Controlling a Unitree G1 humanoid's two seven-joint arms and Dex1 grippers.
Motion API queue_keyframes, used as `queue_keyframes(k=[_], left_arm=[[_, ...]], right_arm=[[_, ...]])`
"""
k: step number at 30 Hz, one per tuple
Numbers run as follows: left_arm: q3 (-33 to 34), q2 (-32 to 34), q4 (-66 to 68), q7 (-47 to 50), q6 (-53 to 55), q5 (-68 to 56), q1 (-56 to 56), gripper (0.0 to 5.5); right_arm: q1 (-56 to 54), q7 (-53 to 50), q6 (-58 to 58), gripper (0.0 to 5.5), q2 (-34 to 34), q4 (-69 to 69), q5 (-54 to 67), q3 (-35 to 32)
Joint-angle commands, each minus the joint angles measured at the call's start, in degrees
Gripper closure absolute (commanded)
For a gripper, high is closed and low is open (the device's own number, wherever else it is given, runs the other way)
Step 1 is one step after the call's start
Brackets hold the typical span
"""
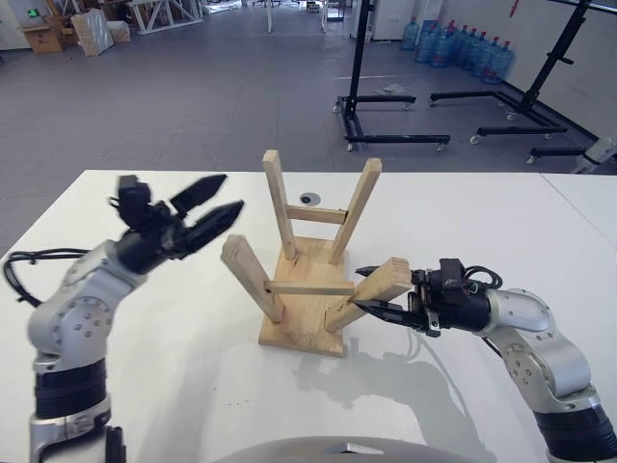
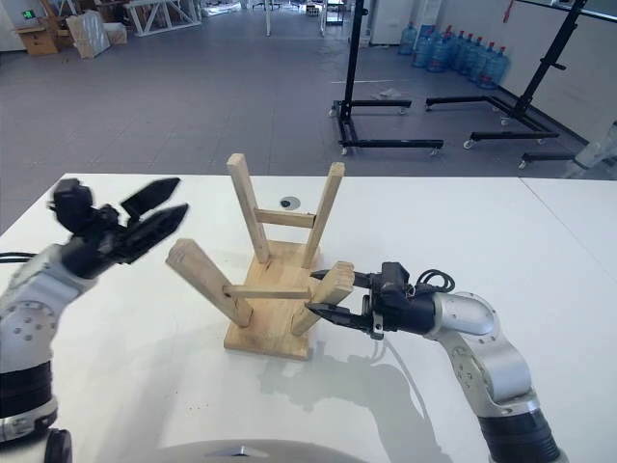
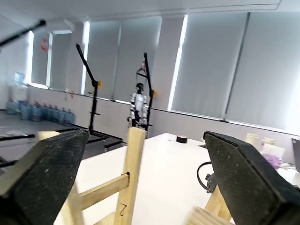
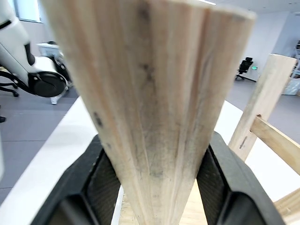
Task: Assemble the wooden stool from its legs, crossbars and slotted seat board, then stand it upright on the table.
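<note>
At the left, the left gripper hangs raised above the white table with its two fingers spread wide and nothing between them, pointing toward the stool and stopping just short of the near-left leg; a black cable loops in the air beside that arm. The stool sits upside down in the middle of the table on its seat board, all four legs splayed upward, with a near crossbar joining the two near legs and a far crossbar joining the far-left leg and the far-right leg. The left wrist view looks out between its black pads, where stool legs and a crossbar stand in the gap touching neither, and it adds tall window blinds and a roll of tape on the far tabletop. Further right, the right gripper is clamped on the near-right leg, one finger above it and one below; the right wrist view shows its pads pressed against both sides of the wood. A small round hole sits in the table behind the stool, and across the grey floor stand cartons at far left, black wheeled stands, and blue water bottles at far right
</note>
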Motion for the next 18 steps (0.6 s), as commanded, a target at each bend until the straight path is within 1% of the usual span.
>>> queue_keyframes(k=[1, 4, 6, 10, 14, 18], left_arm=[[2.96, 3.26, -1.02, -0.51, 0.85, -1.67, 2.6, 1.03], [0.18, 1.82, -0.36, -0.03, 0.01, -0.51, 3.06, 1.03], [-2.8, 0.73, 0.4, -0.19, -0.45, 0.89, 2.73, 1.03], [-6.96, -0.8, 1.47, -0.69, -0.9, 2.8, 2.71, 1.03], [-10.59, -0.92, 3.9, -2.18, -1.53, 5.41, 3.07, 1.03], [-14.55, -1.18, 5.48, -3.57, -1.3, 6.09, 2.38, 1.03]], right_arm=[[-0.08, -3.12, 1.52, 3.45, -0.73, -0.63, -2.18, 0.01], [-1.24, -2.93, 4.22, 3.45, -1.5, 0.17, -0.66, 0.64], [-2.46, -2.21, 4.95, 3.45, -1.92, 1.28, -0.28, 0.68], [-4.84, -1.21, 4.91, 3.45, -2.3, 2.96, -0.51, 1.25], [-5.62, -0.02, 4.67, 3.45, -2.44, 4.11, -1.05, 2.24], [-7.42, 2.15, 2.69, 3.45, -2.2, 8.32, -1.66, 2.37]])
